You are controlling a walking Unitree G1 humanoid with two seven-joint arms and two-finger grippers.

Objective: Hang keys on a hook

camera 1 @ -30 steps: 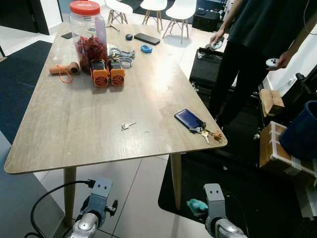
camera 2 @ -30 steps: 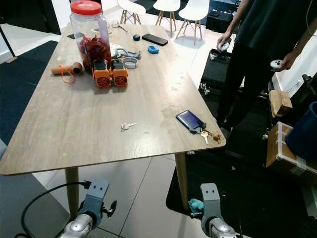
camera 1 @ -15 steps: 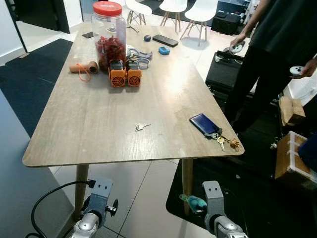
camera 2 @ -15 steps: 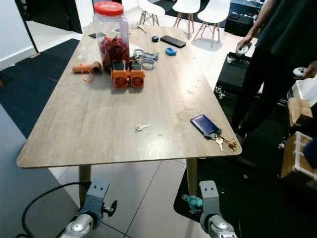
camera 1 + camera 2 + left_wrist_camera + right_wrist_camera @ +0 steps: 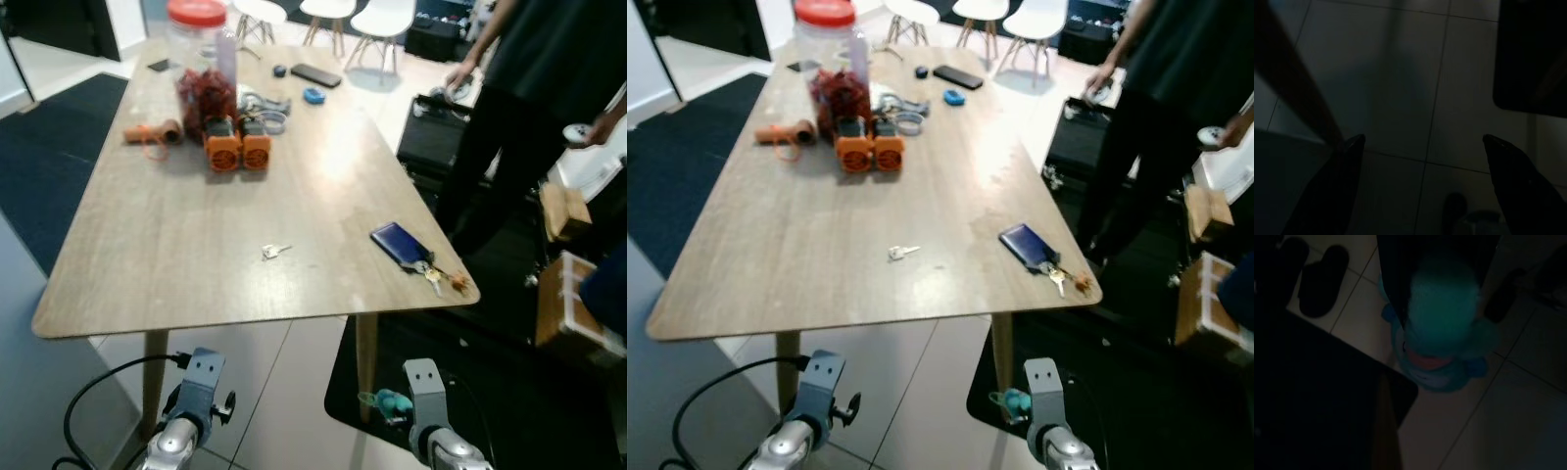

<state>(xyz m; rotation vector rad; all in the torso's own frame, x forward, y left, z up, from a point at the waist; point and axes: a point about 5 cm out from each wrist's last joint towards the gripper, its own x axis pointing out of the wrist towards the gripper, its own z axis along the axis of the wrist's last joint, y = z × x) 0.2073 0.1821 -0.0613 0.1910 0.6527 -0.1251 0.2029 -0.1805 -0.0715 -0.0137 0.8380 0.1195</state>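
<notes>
Wooden and pale, the long table (image 5: 176,245) held another bunch of keys (image 5: 434,275) at its near right corner, just beside a dark blue card case (image 5: 399,243) and close to the table's edge, while 1 small loose key (image 5: 273,252) lay alone near the middle. The job did not appear done: the task's keys were still in the right gripper and no hook could be made out. Both arms hung idle below the tabletop, the left gripper (image 5: 1422,147) with its 2 fingers spread wide over bare floor tiles and holding nothing; the right gripper (image 5: 423,387) held the keys by their teal plush toy, seen in the dim wrist view. A red-lidded jar (image 5: 200,59) and 2 orange gadgets (image 5: 239,150) crowded the far end. A person (image 5: 534,78) stood off the right side, narrowing the room there, and the table keys' perch suggested a careless nudge could drop them.
</notes>
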